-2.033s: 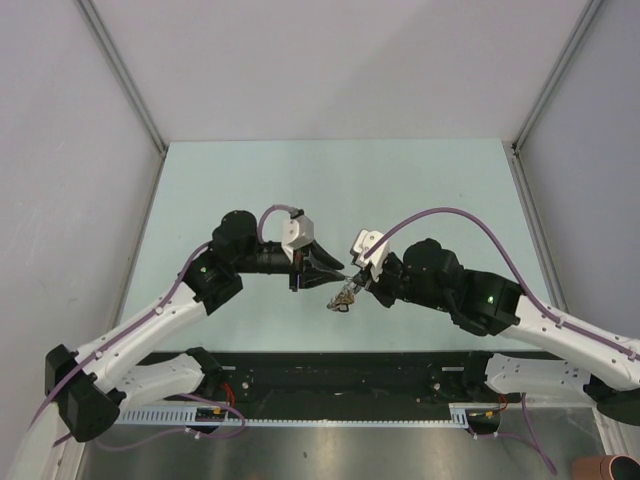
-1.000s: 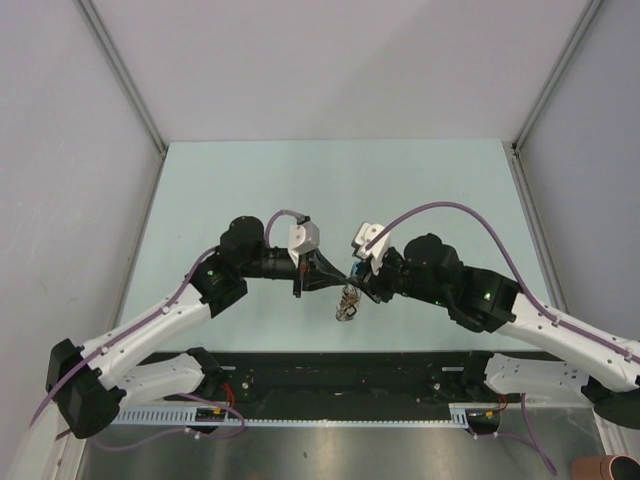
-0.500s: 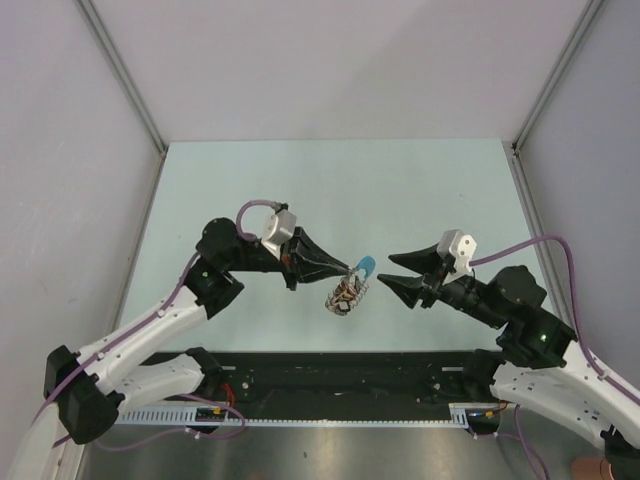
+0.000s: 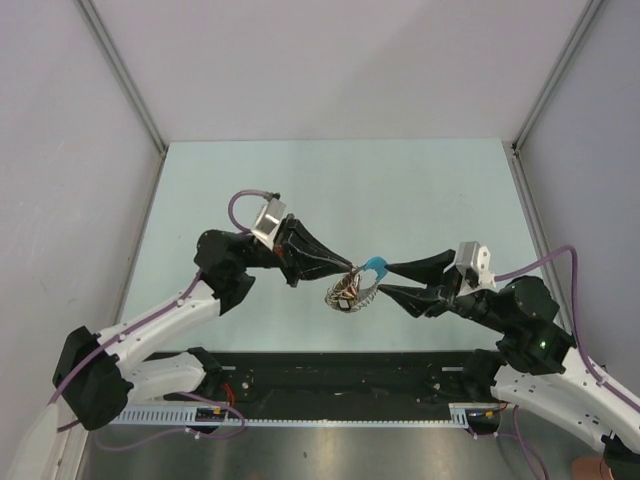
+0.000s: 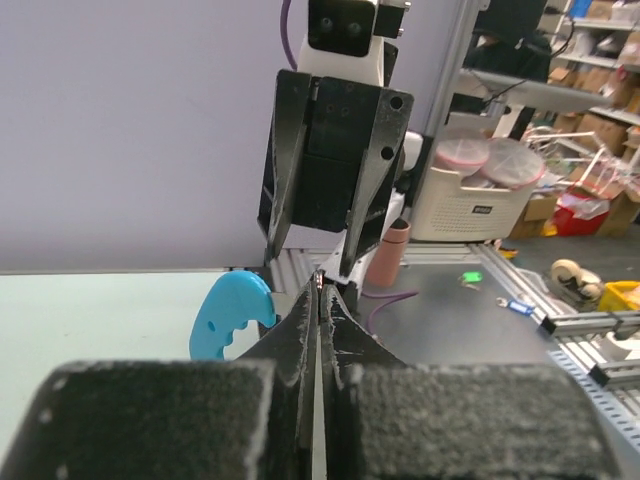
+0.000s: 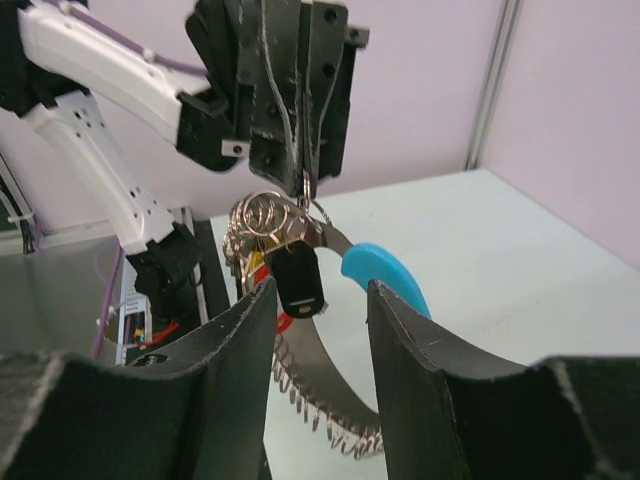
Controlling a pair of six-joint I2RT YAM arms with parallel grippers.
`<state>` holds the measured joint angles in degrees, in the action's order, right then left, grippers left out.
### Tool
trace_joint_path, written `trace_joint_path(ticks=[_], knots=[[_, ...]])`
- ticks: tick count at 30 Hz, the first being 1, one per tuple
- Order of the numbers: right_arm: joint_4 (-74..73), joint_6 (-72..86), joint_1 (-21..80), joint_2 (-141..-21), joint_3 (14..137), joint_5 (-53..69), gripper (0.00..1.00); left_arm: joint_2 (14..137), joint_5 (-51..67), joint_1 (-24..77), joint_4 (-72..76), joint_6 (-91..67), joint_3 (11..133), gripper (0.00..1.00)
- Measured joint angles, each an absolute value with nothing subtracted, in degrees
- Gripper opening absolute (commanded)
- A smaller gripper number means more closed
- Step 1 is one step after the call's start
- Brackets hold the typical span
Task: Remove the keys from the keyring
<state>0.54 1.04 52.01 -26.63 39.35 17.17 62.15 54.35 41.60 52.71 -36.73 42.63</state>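
Note:
My left gripper [image 4: 351,268] is shut on the top of the keyring [image 4: 347,293] and holds it hanging above the table. In the right wrist view the keyring [image 6: 335,385] is a silvery band with a coil edge and a light-blue section [image 6: 385,275], hung from small rings at the left gripper's tip [image 6: 305,187]. A dark key [image 6: 299,279] hangs in front, with a red-headed key [image 6: 284,322] partly hidden behind it. My right gripper [image 6: 320,292] is open, its fingertips by the blue section, short of the dark key and not touching it. The left wrist view shows shut jaws [image 5: 321,281] and the blue section [image 5: 232,312].
The pale green table [image 4: 330,190] has grey walls on three sides. A black strip [image 4: 330,365] and a cable rail run along the near edge by the arm bases. Purple cables [image 4: 525,268] loop from both wrists.
My right gripper let go and pulled back to the right, open, then stayed by the blue section, short of the hanging keys. My left gripper kept hold of the keyring and shifted slightly.

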Motion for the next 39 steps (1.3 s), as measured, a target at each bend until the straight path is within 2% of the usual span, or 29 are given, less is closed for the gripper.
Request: trace_joint_path(ticks=[9,17,23,28,39], knots=[[6.17,2.04,52.01,-25.58,39.33,19.75,0.42,65.28,54.37,41.47,65.63,-46.89,41.98,0.0],[11.16,4.97,52.1,-29.21,39.22,21.76,0.4,66.0,54.46,41.43,68.88,-49.54,41.89,0.0],[12.8,7.4,53.49,-32.16,39.22,22.35,0.39,65.84,54.43,41.43,67.72,-48.58,40.82,0.0],[13.65,8.05,54.65,-32.4,39.22,22.31,0.34,64.45,54.26,41.43,63.75,-45.95,40.47,0.01],[13.43,8.64,55.53,-33.45,39.22,21.45,0.33,59.92,54.11,41.43,54.35,-38.54,40.47,0.0]])
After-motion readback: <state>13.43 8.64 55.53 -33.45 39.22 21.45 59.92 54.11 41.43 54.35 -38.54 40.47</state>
